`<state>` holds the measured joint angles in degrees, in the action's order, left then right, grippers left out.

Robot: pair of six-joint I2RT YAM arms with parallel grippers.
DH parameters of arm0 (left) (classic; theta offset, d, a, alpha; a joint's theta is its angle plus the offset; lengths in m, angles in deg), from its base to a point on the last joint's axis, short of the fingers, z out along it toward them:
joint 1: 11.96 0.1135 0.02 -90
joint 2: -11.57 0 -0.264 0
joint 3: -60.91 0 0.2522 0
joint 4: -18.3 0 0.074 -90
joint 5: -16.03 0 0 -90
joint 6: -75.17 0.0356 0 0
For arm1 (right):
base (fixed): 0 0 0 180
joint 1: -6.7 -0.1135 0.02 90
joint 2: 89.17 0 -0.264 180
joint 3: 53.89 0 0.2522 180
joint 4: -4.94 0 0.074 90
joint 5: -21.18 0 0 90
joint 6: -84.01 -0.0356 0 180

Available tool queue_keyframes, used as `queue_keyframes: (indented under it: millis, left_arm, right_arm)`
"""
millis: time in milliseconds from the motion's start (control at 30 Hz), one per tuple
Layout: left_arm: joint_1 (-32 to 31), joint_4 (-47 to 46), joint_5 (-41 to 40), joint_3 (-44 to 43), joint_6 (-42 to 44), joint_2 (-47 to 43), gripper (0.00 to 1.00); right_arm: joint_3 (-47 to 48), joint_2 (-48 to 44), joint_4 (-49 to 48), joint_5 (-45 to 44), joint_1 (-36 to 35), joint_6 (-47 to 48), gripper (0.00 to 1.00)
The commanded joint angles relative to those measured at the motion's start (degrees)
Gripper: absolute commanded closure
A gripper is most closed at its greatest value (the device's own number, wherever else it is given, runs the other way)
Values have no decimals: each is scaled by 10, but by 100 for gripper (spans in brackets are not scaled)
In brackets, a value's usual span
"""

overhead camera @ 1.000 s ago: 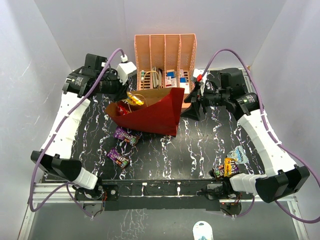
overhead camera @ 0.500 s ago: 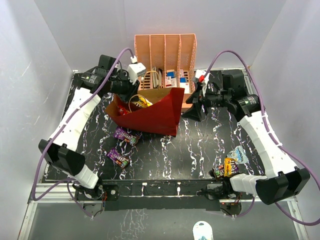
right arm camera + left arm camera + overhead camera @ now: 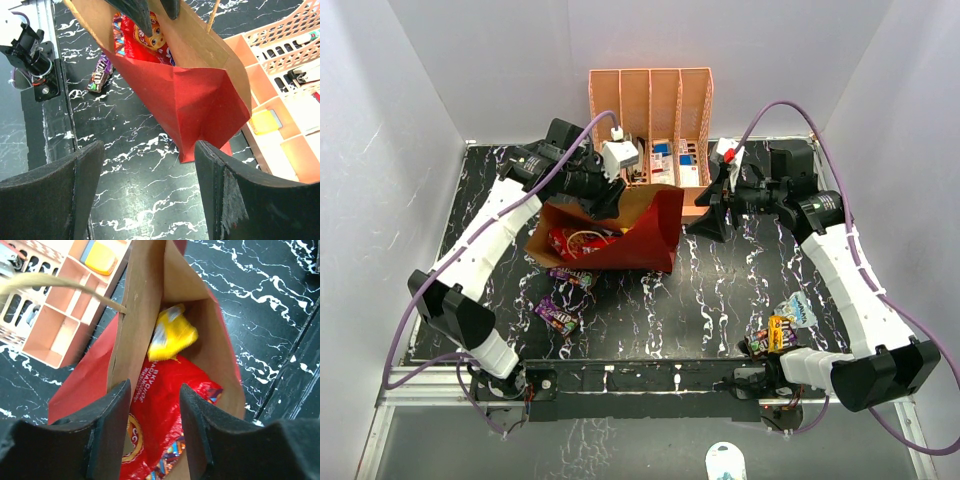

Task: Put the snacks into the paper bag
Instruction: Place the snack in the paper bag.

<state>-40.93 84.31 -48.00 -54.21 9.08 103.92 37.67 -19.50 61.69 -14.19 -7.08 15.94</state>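
Observation:
The dark-red paper bag (image 3: 640, 235) lies tilted on the black table with its mouth toward the left. In it I see a red chip bag (image 3: 160, 410) and a yellow packet (image 3: 172, 335). My left gripper (image 3: 608, 203) is open at the bag's upper rim, its fingers either side of the opening in the left wrist view (image 3: 152, 435). My right gripper (image 3: 706, 218) is open and empty beside the bag's closed end (image 3: 200, 115). Two purple candy bars (image 3: 572, 272) (image 3: 558, 315) lie in front of the bag. Small packets (image 3: 775, 335) and a blue-grey pouch (image 3: 800, 308) lie at the near right.
The peach slotted organizer (image 3: 650, 105) with small boxes stands right behind the bag. The arm bases and a black rail (image 3: 640, 378) run along the near edge. Grey walls close in the sides and back.
My left gripper has swung right and forward from over the bag's left part to its upper rim. The bag has tipped, its mouth now lower and further left. The right gripper has barely moved.

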Motion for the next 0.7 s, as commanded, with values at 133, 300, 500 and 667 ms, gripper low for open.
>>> queue_keyframes:
  millis: [133,300,500,667]
  left_arm:
    - [1,-6,-30,-8,4,-18,53]
    - [1,-14,-36,-1,9,-6,52]
    - [2,-17,-46,-17,17,14,51]
    - [1,-35,-64,-23,29,34,51]
  right_arm:
    - [-8,6,-58,9,5,-39,24]
    - [-21,52,-95,-20,-4,-53,24]
    - [-8,92,-123,-50,-34,-42,22]
    - [15,107,-138,-46,-47,-55,18]
